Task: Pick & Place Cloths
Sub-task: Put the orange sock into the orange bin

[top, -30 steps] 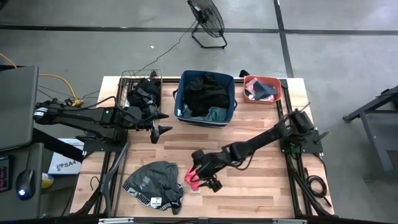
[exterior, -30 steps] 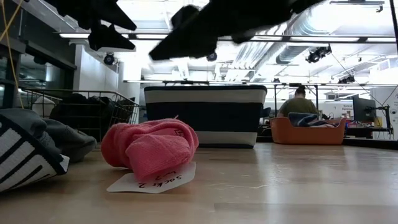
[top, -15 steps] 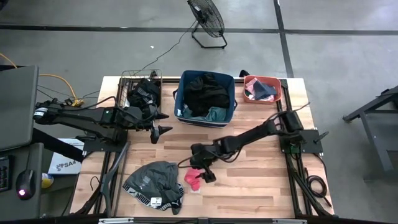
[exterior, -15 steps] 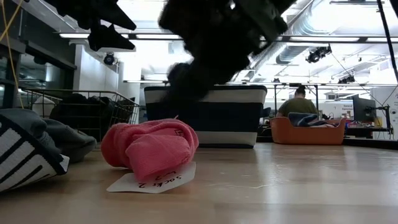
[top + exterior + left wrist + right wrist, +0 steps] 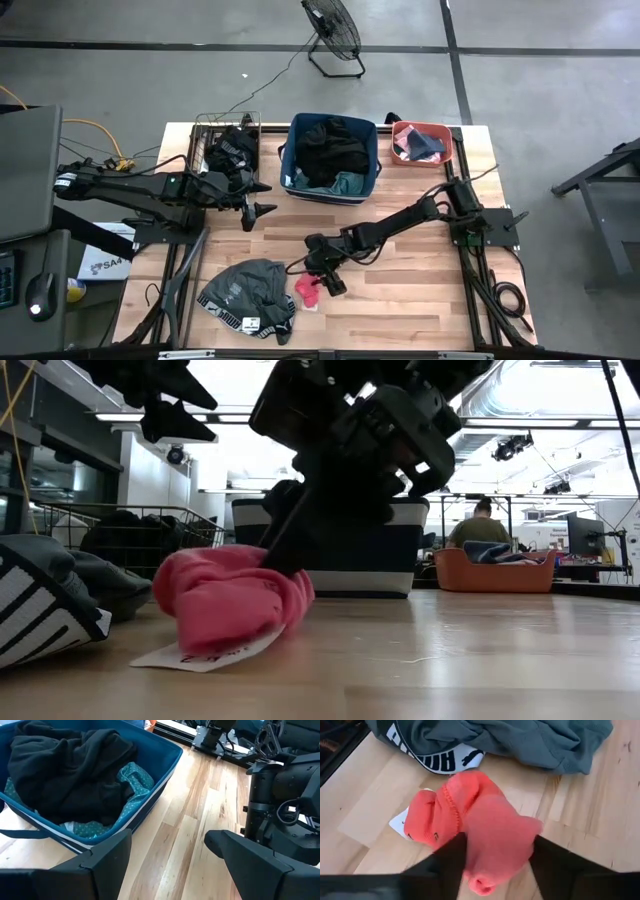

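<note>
Holding black, teal cloths (image 5: 330, 150): blue bin (image 5: 369, 180) | right hand (image 5: 318, 284) straddling pink sock (image 5: 307, 288), still closing

Two dark, jointed arms, matte black wedge-shaped fingers (image 5: 250, 860), black cabling at the bases

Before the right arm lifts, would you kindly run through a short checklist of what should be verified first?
1. Right gripper straddles the bright pink cloth: ok, a finger on each side.
2. Grip closed firmly on the cloth: not yet, still closing.
3. White paper tag free of the cloth: cannot tell; it lies partly beneath.
4. Grey garment clear of the fingers: ok, beside the pink cloth, not between them.
5. Left gripper out of the way: ok, open near the wire basket.
6. Blue fabric bin reachable: ok, nothing standing between.
</note>
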You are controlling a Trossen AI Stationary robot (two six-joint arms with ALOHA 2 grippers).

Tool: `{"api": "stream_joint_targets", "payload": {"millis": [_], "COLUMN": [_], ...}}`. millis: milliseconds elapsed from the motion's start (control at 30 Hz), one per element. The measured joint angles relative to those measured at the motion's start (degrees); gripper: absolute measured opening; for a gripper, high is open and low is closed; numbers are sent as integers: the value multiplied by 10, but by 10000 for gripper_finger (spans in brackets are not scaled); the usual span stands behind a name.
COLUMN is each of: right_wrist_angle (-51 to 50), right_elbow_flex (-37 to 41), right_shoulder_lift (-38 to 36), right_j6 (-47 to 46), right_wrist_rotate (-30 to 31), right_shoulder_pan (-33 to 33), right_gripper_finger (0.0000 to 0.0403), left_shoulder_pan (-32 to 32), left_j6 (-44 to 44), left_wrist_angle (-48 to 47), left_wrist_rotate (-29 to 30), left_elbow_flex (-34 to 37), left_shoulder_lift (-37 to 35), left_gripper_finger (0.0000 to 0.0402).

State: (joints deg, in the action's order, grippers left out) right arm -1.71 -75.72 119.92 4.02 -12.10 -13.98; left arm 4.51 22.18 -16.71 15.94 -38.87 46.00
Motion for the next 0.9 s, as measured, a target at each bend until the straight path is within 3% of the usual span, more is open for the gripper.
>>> {"api": "stream_joint_targets", "payload": {"millis": [267,567,900], "right_wrist_angle": [-9,-143,-378], "right_elbow_flex": [0,0,0], "right_shoulder_lift": [0,-73,-246], "right_j6": [-56,-115,-195], "right_wrist_rotate": [1,115,336], "right_shoulder_pan": [6,4,2], "right_gripper_finger": [21,10,9], "left_shoulder_pan": [0,0,0], "left_j6": [0,0,0], "left_wrist_angle": [-1,-1,-3], "left_wrist_rotate": [0,1,-2], "left_elbow_flex": [0,0,0], "left_shoulder_lift": [0,0,0], "left_gripper_finger": [299,299,299]}}
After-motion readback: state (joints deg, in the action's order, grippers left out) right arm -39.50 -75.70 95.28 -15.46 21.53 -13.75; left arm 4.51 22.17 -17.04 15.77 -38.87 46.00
